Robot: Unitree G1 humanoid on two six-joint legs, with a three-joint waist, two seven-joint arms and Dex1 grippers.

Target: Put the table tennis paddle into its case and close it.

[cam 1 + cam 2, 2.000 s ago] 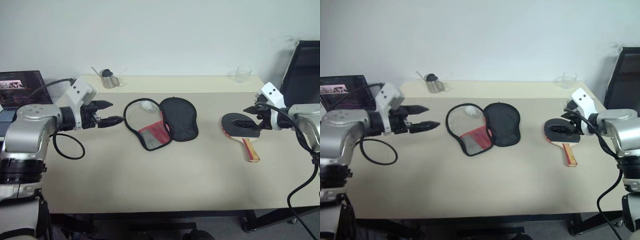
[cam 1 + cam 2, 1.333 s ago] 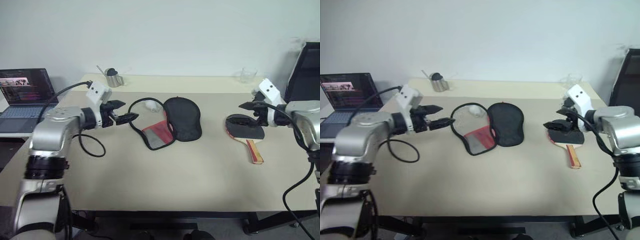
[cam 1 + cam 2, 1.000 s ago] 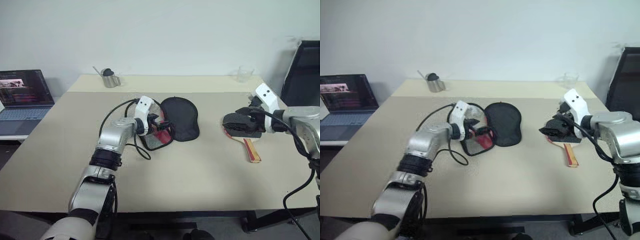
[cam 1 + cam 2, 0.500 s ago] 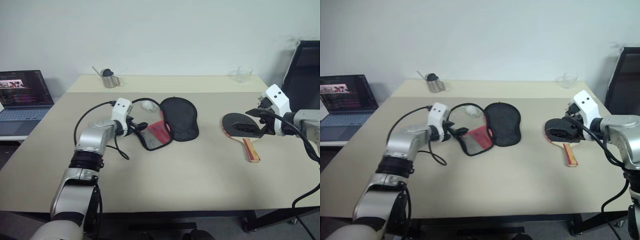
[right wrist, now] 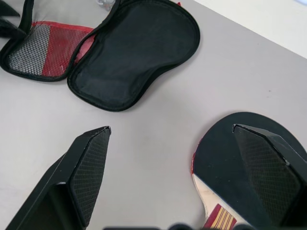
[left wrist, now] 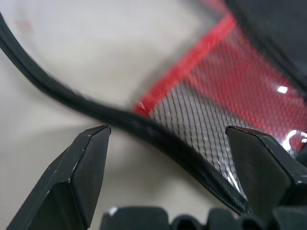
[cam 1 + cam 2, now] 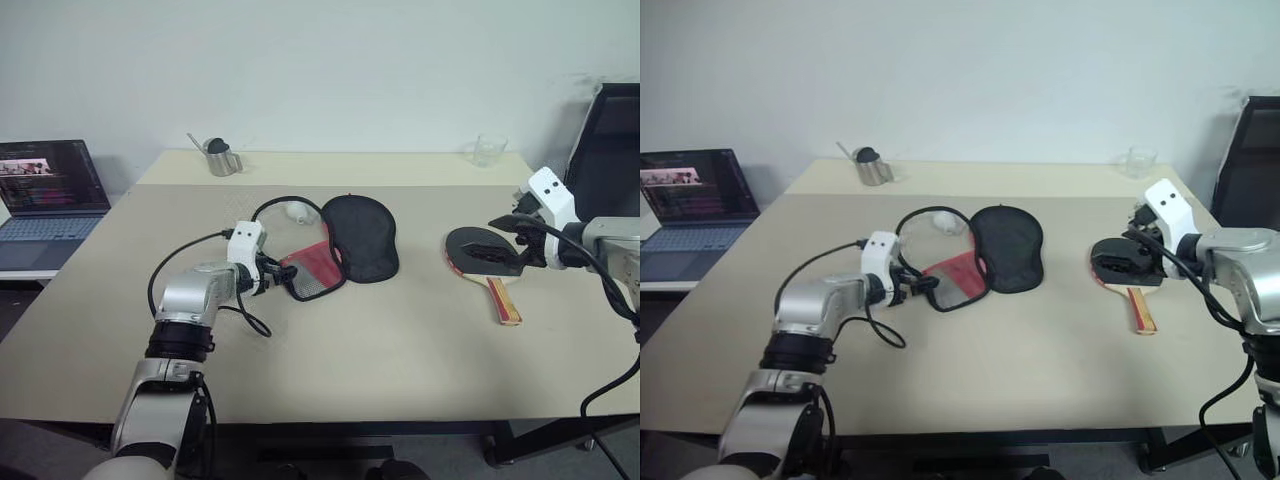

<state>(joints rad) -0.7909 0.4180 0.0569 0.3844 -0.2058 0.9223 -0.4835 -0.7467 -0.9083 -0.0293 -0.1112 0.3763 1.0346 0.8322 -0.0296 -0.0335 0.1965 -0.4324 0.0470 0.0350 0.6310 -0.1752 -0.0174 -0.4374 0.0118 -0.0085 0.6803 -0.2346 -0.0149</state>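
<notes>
The case (image 7: 362, 235) lies unzipped and spread open in the middle of the table, its black half to the right and its red mesh half (image 7: 312, 272) to the left. My left gripper (image 7: 282, 274) is low at the mesh half's left rim. In the left wrist view it is open, with the black zip rim (image 6: 158, 136) running between the fingers (image 6: 86, 172). The table tennis paddle (image 7: 478, 252) lies flat at the right, black face up and handle (image 7: 503, 300) toward me. My right gripper (image 7: 508, 243) hovers open well above the paddle's head, holding nothing.
A small white ball (image 7: 296, 211) sits by the case's far left loop. At the table's back stand a metal cup (image 7: 217, 158) and a clear glass (image 7: 487, 150). A laptop (image 7: 45, 190) is off to the left, and a black chair (image 7: 605, 140) at the right.
My left gripper has drawn back leftward off the red mesh part and sunk to the case's left rim, still open. The right gripper and the paddle have kept their places.
</notes>
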